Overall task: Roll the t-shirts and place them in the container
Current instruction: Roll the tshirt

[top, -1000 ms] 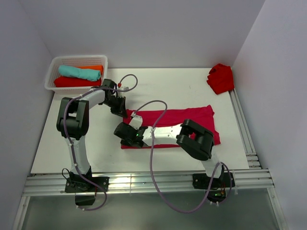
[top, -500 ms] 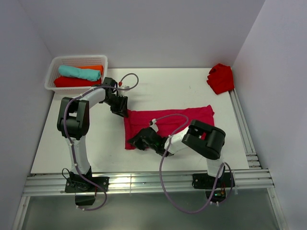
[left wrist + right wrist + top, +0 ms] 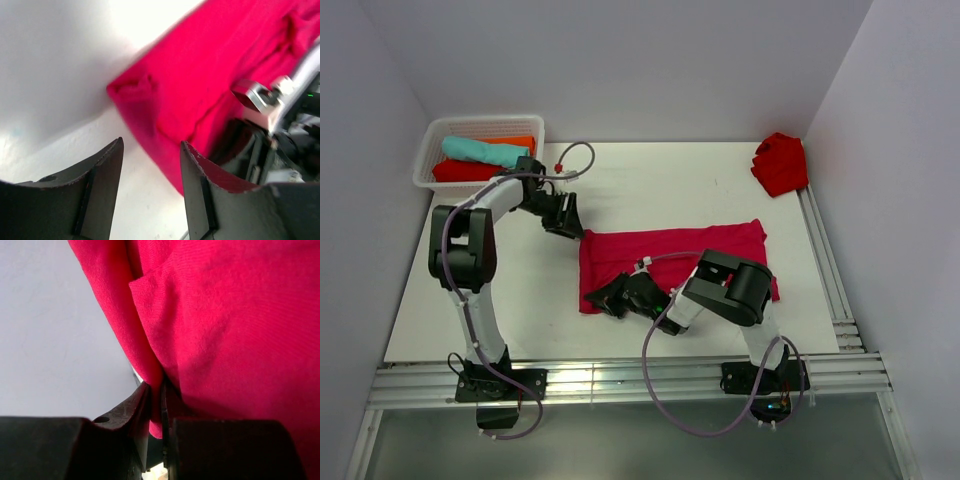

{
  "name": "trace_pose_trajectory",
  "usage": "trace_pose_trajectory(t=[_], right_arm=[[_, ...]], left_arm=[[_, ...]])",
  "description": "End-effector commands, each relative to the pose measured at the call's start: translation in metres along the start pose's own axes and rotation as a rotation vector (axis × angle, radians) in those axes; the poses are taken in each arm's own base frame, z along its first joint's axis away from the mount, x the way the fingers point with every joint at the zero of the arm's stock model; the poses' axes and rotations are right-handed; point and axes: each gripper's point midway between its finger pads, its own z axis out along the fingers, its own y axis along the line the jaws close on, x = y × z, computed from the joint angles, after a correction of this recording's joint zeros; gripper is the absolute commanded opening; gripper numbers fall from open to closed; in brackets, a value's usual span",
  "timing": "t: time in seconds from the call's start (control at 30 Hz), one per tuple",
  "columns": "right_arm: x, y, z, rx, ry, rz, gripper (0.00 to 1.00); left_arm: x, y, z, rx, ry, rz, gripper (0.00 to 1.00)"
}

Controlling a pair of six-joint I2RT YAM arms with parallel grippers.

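A raspberry-crimson t-shirt [image 3: 700, 255] lies folded into a long band across the table's middle. My left gripper [image 3: 569, 221] hovers open just off the shirt's far-left corner. In the left wrist view, bare table shows between its fingers [image 3: 102, 175] and the shirt [image 3: 210, 75] lies beyond them. My right gripper [image 3: 604, 300] is at the near-left corner, shut on the shirt's edge. The right wrist view shows a fold of the shirt [image 3: 225, 315] pinched in the right gripper [image 3: 156, 392].
At the back left a white basket [image 3: 428, 158] holds rolled teal [image 3: 485, 152], orange [image 3: 520, 142] and scarlet [image 3: 470, 172] t-shirts. A crumpled scarlet t-shirt [image 3: 780, 163] lies at the back right, by the rail along the right edge.
My left gripper has opened and risen by the shirt's far-left corner. The right gripper has kept hold of the near-left edge.
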Motion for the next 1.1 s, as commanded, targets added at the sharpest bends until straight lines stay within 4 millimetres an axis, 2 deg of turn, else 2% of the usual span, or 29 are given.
trace_pose_trajectory(t=[0.0, 0.1, 0.13, 0.37, 0.63, 1.07], right_arm=[[-0.002, -0.002, 0.000, -0.026, 0.009, 0.045, 0.00], [-0.002, -0.004, 0.001, -0.033, 0.013, 0.057, 0.00], [-0.002, -0.006, 0.002, -0.030, 0.015, 0.066, 0.00], [-0.003, -0.007, 0.003, -0.048, 0.015, 0.088, 0.00], [-0.005, -0.009, 0.004, -0.039, 0.011, 0.090, 0.00], [-0.005, -0.017, 0.006, -0.001, 0.007, 0.085, 0.00]], left_arm=[[0.001, -0.018, -0.031, 0.105, -0.050, 0.028, 0.54], [0.013, -0.013, -0.030, 0.130, -0.039, 0.007, 0.54], [0.024, -0.011, -0.025, 0.138, -0.021, -0.012, 0.54], [0.053, 0.004, 0.004, 0.180, 0.026, -0.096, 0.50], [0.054, 0.014, 0.019, 0.162, 0.009, -0.151, 0.47], [0.045, 0.006, 0.032, 0.181, 0.004, -0.144, 0.48]])
